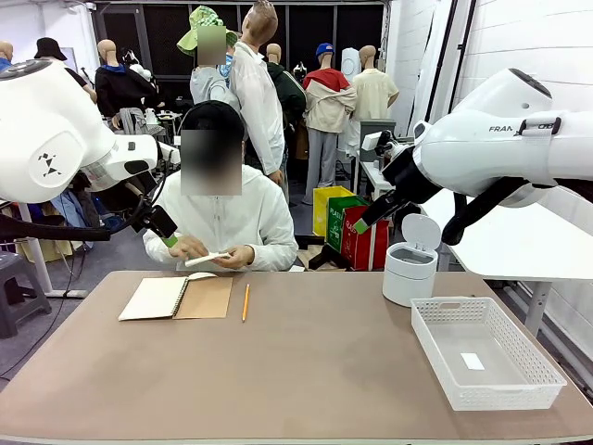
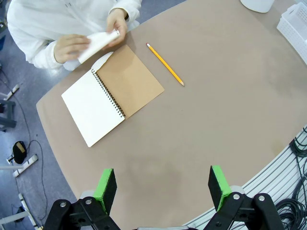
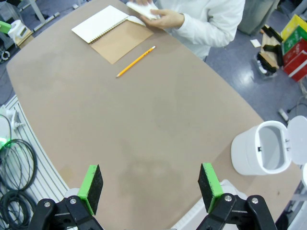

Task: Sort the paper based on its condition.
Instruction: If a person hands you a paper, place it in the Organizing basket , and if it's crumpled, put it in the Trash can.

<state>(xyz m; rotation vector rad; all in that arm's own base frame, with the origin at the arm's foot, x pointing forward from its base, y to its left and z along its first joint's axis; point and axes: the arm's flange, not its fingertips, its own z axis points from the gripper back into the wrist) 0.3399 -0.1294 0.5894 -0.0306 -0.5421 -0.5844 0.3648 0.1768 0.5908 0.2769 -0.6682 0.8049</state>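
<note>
So both sets of jaws are spread wide with nothing between them: our left gripper point(image 2: 162, 186) hangs high over our near side of the table point(image 2: 206, 124), green pads apart and only bare tabletop below, and our right gripper point(image 3: 150, 186) is the same story over its end, up in the air and touching nothing. Going outward, the only paper point(image 2: 98, 42) we can spot isn't ours yet. It's over at the far edge in the person's hands point(image 2: 71, 48), pinched between both of them and looking folded or rolled up, though we can't honestly tell if it's crumpled or just bent. Right beside it lies the open notebook point(image 2: 112, 93), cover flipped out flat, with a pencil point(image 2: 164, 70) a little way off, both untouched by us. On our right side there's a white bin point(image 3: 261, 153) with its lid up and, next to it, a white basket point(image 1: 508, 393). The bin looks empty from what we can see, and the basket has just a small white slip on its floor, not a sheet. So our read: basically nothing sorted, we're at the very start. What's left is the whole job, i.e. the sheet has to come off the person's hands, we judge its condition, then drop it in the bin or the basket.
</note>
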